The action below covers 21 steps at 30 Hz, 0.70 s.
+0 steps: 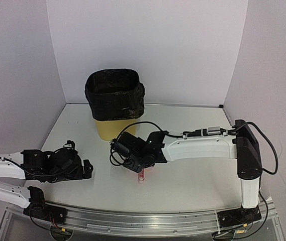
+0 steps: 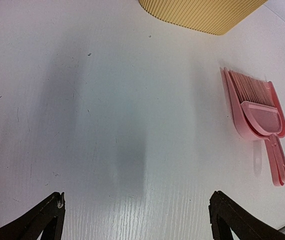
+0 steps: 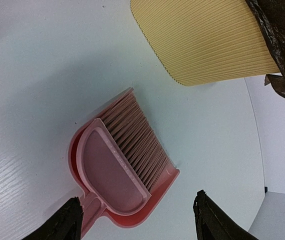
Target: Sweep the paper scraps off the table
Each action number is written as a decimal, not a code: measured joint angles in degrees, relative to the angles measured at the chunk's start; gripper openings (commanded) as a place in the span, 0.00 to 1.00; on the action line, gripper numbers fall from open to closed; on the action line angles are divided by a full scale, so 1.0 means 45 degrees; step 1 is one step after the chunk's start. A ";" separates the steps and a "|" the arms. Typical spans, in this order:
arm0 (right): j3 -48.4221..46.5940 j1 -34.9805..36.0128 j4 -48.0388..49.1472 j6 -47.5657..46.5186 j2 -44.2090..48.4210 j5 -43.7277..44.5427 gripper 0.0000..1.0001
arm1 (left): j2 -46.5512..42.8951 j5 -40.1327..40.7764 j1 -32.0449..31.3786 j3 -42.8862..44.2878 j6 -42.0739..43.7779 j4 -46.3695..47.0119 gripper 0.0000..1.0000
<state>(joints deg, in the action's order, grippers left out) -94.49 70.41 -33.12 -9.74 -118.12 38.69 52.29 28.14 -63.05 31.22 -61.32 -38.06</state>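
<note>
Over the pink plastic dustpan (image 3: 75, 150), we held the right gripper (image 3: 137, 202) wide open, empty; the left gripper (image 2: 137, 199) was also open and empty, but off to the left.

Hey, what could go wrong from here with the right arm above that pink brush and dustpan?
The brush lies nested in the dustpan, so the open right gripper may lift both or just shove the set. The bin stands close behind them; a wide move could knock it.
</note>
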 measured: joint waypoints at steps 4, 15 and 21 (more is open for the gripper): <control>-0.0100 -0.0018 0.0004 0.0048 -0.0444 0.0067 0.73 | -0.0039 -0.0010 0.0000 0.0000 0.0000 0.0000 1.00; -0.0100 -0.0569 -0.0026 0.0516 -0.1056 0.0016 0.73 | -0.0295 -0.0029 0.0000 -0.0073 0.0000 -0.0005 1.00; -0.0008 -0.0931 -0.0012 0.0666 -0.1066 -0.0386 0.72 | -0.0376 -0.0039 0.0000 -0.0183 -0.0002 -0.0011 1.00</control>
<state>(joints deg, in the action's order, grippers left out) -94.52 66.22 -33.17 -6.74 -122.91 36.96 50.60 27.97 -63.05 30.40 -61.33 -38.11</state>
